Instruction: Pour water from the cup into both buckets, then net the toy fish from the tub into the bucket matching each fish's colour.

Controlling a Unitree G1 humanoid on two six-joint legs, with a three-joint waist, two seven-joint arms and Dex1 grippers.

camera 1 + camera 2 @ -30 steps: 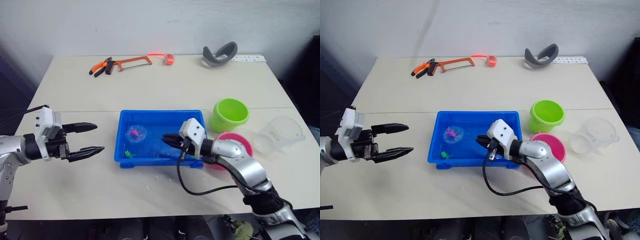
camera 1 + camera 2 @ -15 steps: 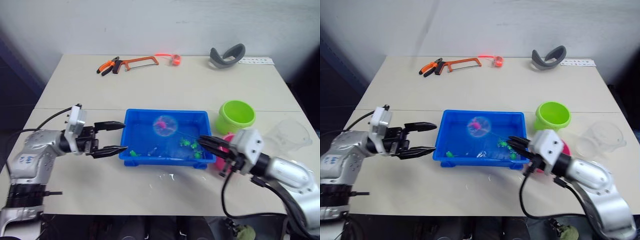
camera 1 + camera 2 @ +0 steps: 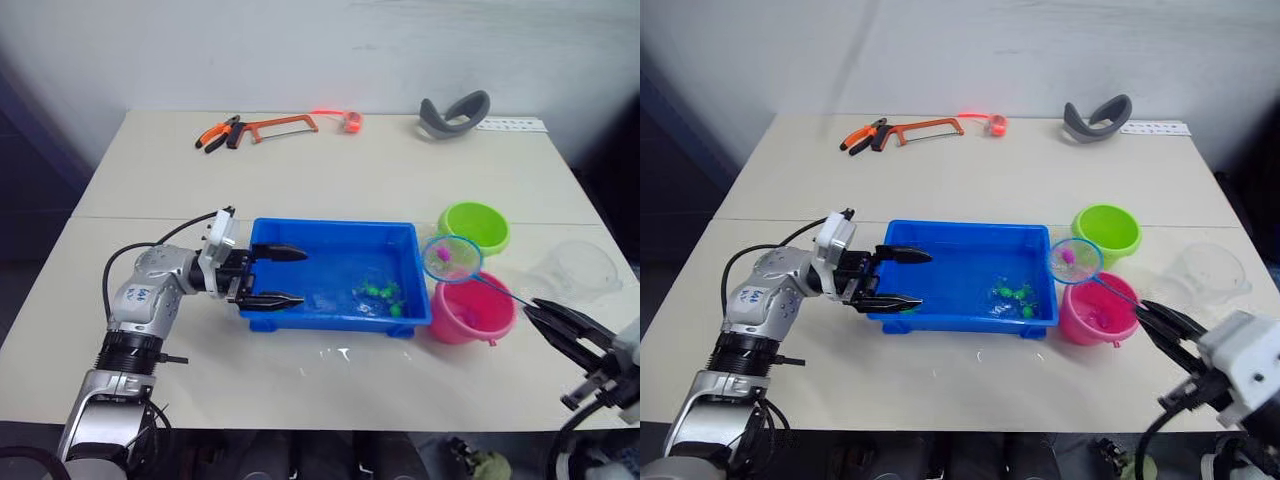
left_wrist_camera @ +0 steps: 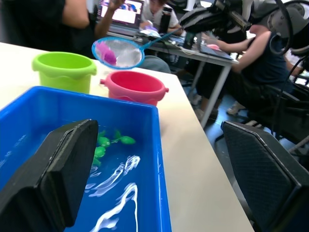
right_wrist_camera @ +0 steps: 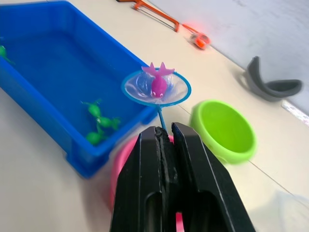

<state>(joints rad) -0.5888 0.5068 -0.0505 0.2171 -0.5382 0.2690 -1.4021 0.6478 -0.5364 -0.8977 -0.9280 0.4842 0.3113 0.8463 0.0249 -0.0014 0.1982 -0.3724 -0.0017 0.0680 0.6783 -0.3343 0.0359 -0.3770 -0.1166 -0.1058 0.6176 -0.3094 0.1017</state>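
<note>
A pink fish lies in the mesh of the net, whose hoop hangs over the gap between the tub and the pink bucket, just at the bucket's near-tub rim and beside the green bucket. The thin handle runs back to the right pincer, which is clenched on the stick. The step in hand looks to be dropping this fish into the bucket of its own colour, so the hoop should travel a little farther until it sits squarely over the pink opening, well clear of the green one, and only then roll over so the fish slides out; tipping too early could spill it onto the surface or back into the water. Green fish remain clustered in the tub's right part. The left pincer stands released, its fingers spread in the air above the tub's left side. The cup sits apart at the right edge; a saw and pliers lie far behind.
</note>
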